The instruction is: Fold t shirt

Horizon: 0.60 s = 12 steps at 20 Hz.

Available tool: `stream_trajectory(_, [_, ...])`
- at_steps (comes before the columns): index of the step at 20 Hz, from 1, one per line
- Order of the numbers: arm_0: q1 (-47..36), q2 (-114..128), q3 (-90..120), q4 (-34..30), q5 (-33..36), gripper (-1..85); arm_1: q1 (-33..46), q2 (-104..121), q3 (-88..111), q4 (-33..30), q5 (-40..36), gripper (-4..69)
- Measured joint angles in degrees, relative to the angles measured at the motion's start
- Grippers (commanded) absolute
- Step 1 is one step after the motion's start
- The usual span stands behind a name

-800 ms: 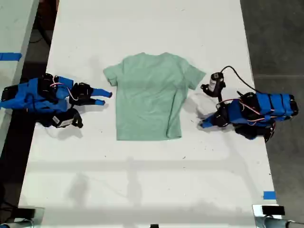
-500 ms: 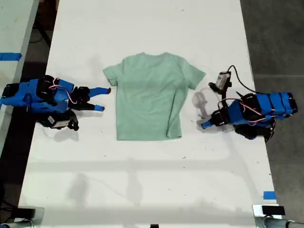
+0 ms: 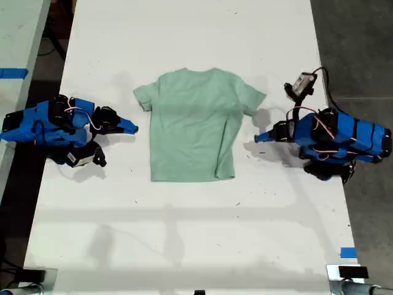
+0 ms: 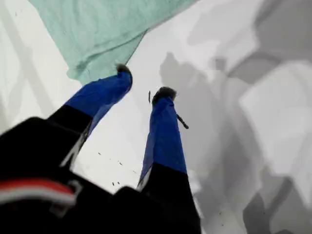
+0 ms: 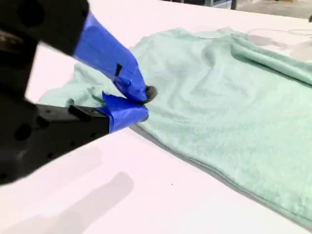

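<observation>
The t shirt (image 3: pixel 190 126) lies flat and open in the middle of the white table (image 3: pixel 184 233), with both short sleeves sticking out. I see no finished fold. There is a long bump down the side of the shirt nearer the exterior view's right, and it may be a bit of cloth tucked under, but I cannot be sure from here. So almost all the folding is left to do. My first gripper (image 3: pixel 258 136) is at the exterior view's right, low over the table and pointing at the sleeve there, with its fingers apart and nothing between them. My second gripper (image 3: pixel 132 128) is at the exterior view's left, pointing at the other sleeve, with its fingers pressed together on nothing. Neither one touches the shirt.
</observation>
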Motion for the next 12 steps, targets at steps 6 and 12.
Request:
stream_trajectory(6, [0.4,0.0,0.0,0.0,-1.1,-0.2,28.4,-34.1,-11.4,-13.3,-14.5,27.2])
stream_trajectory(12, [0.4,0.0,0.0,0.0,-1.5,-0.2,39.2,-73.4,-25.8,-29.9,-19.9,27.9])
